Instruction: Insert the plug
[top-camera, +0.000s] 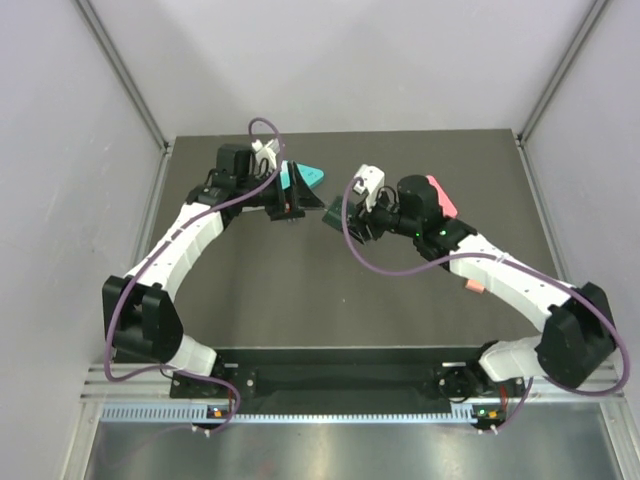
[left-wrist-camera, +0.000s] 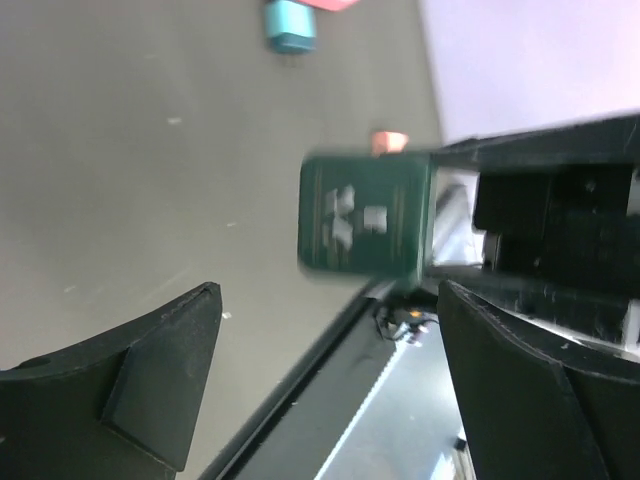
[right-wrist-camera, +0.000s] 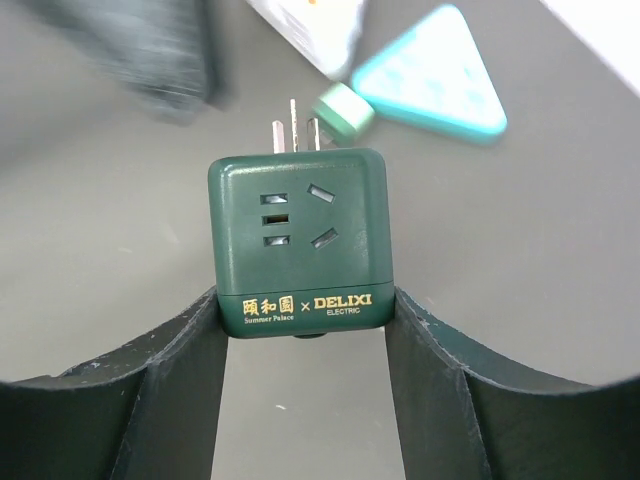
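Two claws: right gripper (right-wrist-camera: 305, 305) clamps your plug cube (right-wrist-camera: 300, 215); left gripper (left-wrist-camera: 328, 330) wide, empty.
Prongs (right-wrist-camera: 293, 125): point away from that gripper; both wrist views.

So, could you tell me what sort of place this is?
Probably a robotics lab test cell: a dark table enclosed by white panels on aluminium struts, with two arms bolted at its near edge.

The green plug cube (right-wrist-camera: 300, 240) bears gold lettering: "颐和园 Summer Palace × DELIXI ELECTRIC".
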